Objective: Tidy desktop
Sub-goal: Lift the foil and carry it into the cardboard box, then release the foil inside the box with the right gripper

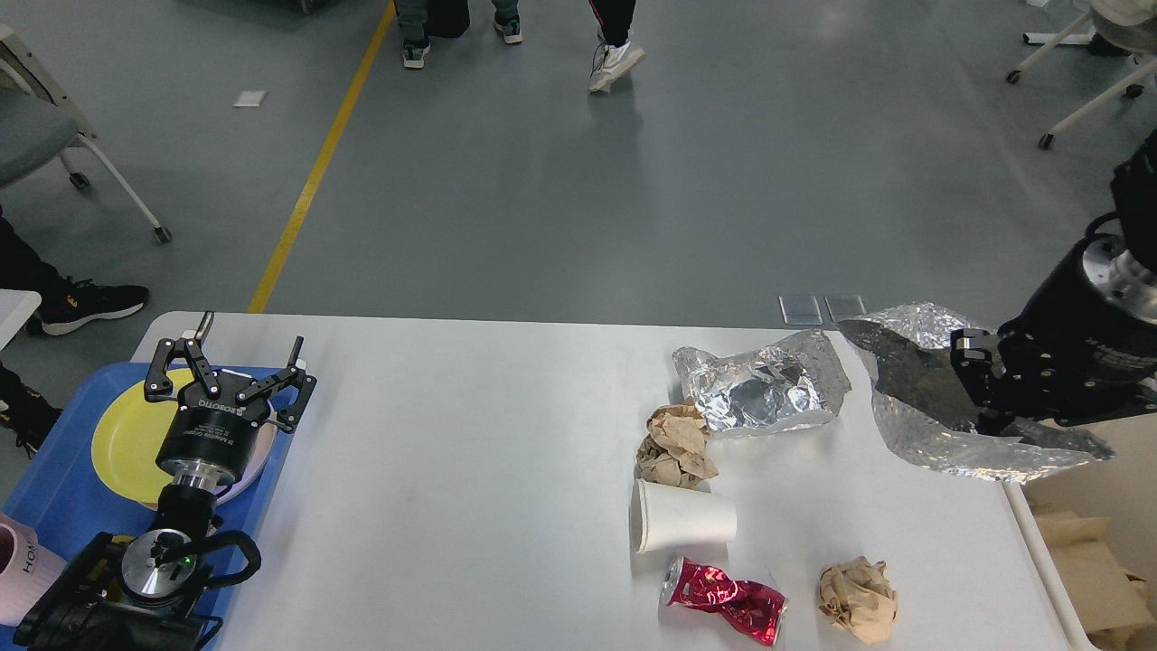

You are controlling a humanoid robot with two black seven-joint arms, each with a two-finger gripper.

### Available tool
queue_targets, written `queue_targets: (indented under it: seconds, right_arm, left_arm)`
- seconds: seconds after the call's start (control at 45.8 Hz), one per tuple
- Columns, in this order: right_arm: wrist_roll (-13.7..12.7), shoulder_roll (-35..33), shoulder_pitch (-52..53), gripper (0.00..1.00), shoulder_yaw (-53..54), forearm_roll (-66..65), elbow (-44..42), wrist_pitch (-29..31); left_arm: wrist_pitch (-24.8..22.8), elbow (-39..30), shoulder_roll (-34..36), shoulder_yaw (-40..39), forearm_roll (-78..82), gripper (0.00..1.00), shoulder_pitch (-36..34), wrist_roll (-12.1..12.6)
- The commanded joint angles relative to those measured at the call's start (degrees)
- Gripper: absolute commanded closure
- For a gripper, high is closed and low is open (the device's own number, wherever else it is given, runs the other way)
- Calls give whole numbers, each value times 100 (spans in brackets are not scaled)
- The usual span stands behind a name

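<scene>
**Clearing Foil at the Right Edge**

Spanning the near scene, the desktop (470, 452) lay white. At its right edge, the right gripper (981, 398) clamped a foil sheet (913, 389) — the left gripper (249, 357), fingers apart, hung over the blue tray (54, 488).

The white desktop (470, 470) holds a blue tray (54, 493), foil (764, 384), paper cup (682, 517), crushed can (728, 604).

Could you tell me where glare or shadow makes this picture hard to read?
Head view: the foil sheet throws bright glare; the foil piece at the right gripper is half in dark shadow, so its fingers are hard to read; the desktop is evenly lit with soft shadows; the left gripper is sharp and plainly open.
</scene>
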Motion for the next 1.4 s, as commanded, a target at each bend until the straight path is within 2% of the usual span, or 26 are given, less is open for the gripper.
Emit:
queue_targets:
  seconds: [0.0, 0.109, 0.284, 0.437, 0.568, 0.743, 1.005, 1.157, 1.376]
  right_arm:
    - [0, -109, -18, 100, -129, 17, -121, -102]
    - [0, -346, -167, 100, -340, 8, -323, -286]
    - [-17, -1277, -1010, 100, -393, -97, -1157, -445]
    - [-17, -1822, -2134, 100, -323, -97, -2378, -567]
    - [18, -1972, -3189, 100, -78, -88, -3284, -778]
    - [27, -2183, -4674, 100, 678, -88, -4172, -1551]
    - [35, -1964, -7275, 100, 2031, -79, -6421, -2140]
    - [35, -1420, -8708, 100, 2656, -62, -7669, -2624]
    - [9, -285, -10397, 100, 2797, -9, -9402, -3037]
  left_arm:
    - [0, 0, 0, 0, 0, 3, -4, 0]
    - [0, 0, 0, 0, 0, 3, 4, 0]
    - [0, 0, 0, 0, 0, 3, 4, 0]
    - [0, 0, 0, 0, 0, 3, 4, 0]
    - [0, 0, 0, 0, 0, 3, 4, -9]
    - [0, 0, 0, 0, 0, 3, 4, -9]
    - [0, 0, 0, 0, 0, 3, 4, 0]
    - [0, 0, 9, 0, 0, 3, 4, 0]
    - [0, 0, 0, 0, 0, 3, 4, 0]
